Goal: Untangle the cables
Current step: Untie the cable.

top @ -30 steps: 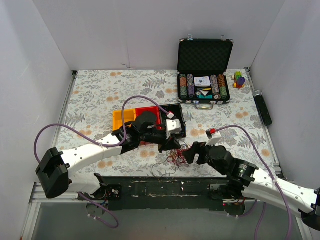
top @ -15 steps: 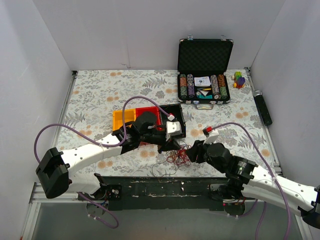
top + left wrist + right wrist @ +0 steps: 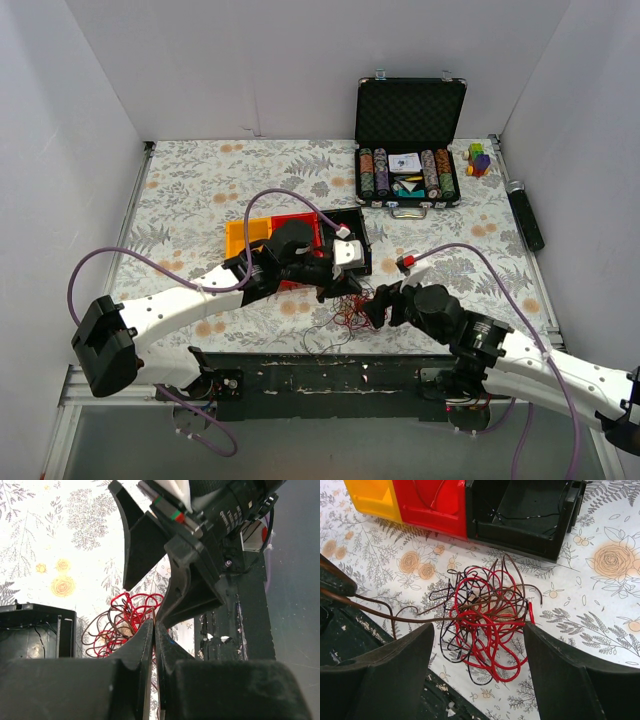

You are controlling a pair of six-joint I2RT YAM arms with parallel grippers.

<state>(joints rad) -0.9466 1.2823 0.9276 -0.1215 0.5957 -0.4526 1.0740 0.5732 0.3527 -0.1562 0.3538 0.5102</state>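
**Robot arms closed in on a knot of cables (image 3: 345,313) near the front edge of a floral-covered table (image 3: 200,190).**

The left gripper (image 3: 153,628) had its jaws pressed together, apparently pinching a brown strand that ran taut from the tangle. The right gripper (image 3: 479,628) hung spread wide over the red, brown and black loops, holding nothing. The bundle lay on the cloth just in front of a black bin (image 3: 515,539), close to the table's dark front rail (image 3: 345,625). The main danger appeared to be the right jaws closing on several loops at once: pulling those against the left's pinch would cinch the knot rather than free a wire. A hard tug could also slip the thin strand from the left fingers, or drag the whole bundle over the near edge.
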